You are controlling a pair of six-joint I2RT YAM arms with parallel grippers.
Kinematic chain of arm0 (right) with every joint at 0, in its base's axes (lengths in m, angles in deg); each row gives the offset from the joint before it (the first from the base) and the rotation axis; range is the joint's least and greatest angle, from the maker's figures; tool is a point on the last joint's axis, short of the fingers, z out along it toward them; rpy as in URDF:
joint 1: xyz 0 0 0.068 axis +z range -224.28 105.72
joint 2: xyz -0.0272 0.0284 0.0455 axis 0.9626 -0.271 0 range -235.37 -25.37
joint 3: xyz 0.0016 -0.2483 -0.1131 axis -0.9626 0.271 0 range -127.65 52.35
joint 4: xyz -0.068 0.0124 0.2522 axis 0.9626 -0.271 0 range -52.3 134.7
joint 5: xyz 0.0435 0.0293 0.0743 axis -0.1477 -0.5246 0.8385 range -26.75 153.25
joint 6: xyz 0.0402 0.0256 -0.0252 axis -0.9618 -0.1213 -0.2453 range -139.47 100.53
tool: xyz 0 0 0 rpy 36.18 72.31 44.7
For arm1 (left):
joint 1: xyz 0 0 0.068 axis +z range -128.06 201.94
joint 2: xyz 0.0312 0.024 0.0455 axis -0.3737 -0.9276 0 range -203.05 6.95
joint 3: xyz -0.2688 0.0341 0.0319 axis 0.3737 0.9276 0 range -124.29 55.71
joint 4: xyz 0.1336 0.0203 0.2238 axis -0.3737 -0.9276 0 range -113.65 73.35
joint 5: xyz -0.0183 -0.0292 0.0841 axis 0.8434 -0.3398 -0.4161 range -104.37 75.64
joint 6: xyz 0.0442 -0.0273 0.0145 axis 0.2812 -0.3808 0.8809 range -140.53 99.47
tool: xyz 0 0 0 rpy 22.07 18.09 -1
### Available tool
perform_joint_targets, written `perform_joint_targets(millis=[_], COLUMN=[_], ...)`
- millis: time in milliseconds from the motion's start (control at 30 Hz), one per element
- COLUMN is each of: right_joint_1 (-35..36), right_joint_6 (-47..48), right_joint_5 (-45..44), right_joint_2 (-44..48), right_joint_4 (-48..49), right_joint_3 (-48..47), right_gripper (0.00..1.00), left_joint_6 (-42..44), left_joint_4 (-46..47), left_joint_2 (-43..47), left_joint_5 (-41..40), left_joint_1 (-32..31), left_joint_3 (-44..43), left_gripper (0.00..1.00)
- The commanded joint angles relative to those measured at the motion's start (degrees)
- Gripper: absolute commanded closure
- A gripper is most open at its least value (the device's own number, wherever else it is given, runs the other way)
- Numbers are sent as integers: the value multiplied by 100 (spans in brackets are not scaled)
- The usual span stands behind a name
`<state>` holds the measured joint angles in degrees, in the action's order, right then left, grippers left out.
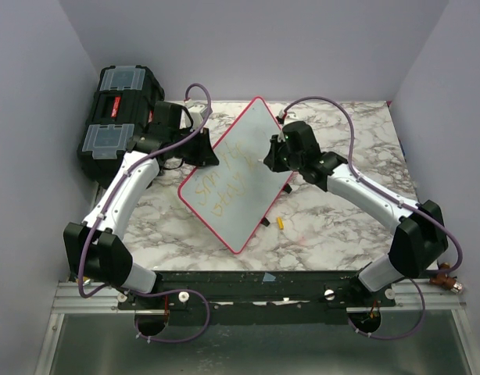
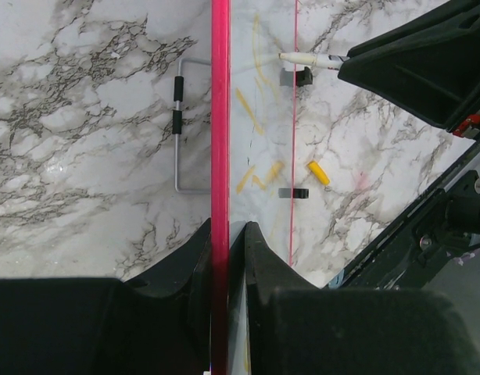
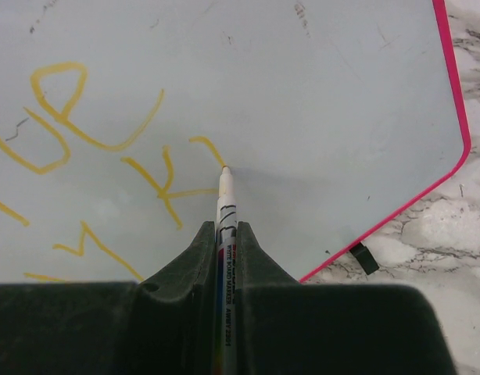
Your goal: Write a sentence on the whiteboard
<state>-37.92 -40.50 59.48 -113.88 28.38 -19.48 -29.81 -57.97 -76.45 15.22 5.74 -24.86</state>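
The whiteboard (image 1: 236, 176), glossy white with a thin pink-red frame, is held tilted above the marble table. My left gripper (image 1: 199, 148) is shut on its upper left edge; the left wrist view shows the pink frame (image 2: 220, 117) clamped between the fingers. My right gripper (image 1: 273, 160) is shut on a white whiteboard marker (image 3: 225, 211), whose tip touches the board surface (image 3: 318, 94). The sentence (image 1: 218, 181), yellow-orange letters in two lines, runs across the board; its strokes (image 3: 91, 133) lie left of the marker tip.
A black toolbox (image 1: 119, 113) with clear lids stands at the back left. A yellow marker cap (image 1: 280, 223) lies on the marble table (image 1: 334, 226) below the board's right edge. Grey walls close in three sides.
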Motion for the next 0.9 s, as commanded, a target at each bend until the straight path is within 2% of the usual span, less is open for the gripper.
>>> perform_joint_targets(millis=[0,300,600,867], right_joint_1=[39,40,38,40], right_joint_6=[-142,-211,-190,-231], right_joint_5=[231,154,-62,-15], right_joint_2=[40,229,612,580], right_joint_4=[50,-56,-335,-220], right_joint_3=[319,533,300,-66], right_gripper=[99,99,99,99], left_joint_6=[513,487,445,431], left_joint_4=[171,242,265,243], left_joint_2=[295,344,325,316], left_joint_5=[-392,-361,-305,-300], left_joint_1=[-14,-14,-10,-14], left_joint_3=[102,152,130,105], left_gripper=[100,100,100,100])
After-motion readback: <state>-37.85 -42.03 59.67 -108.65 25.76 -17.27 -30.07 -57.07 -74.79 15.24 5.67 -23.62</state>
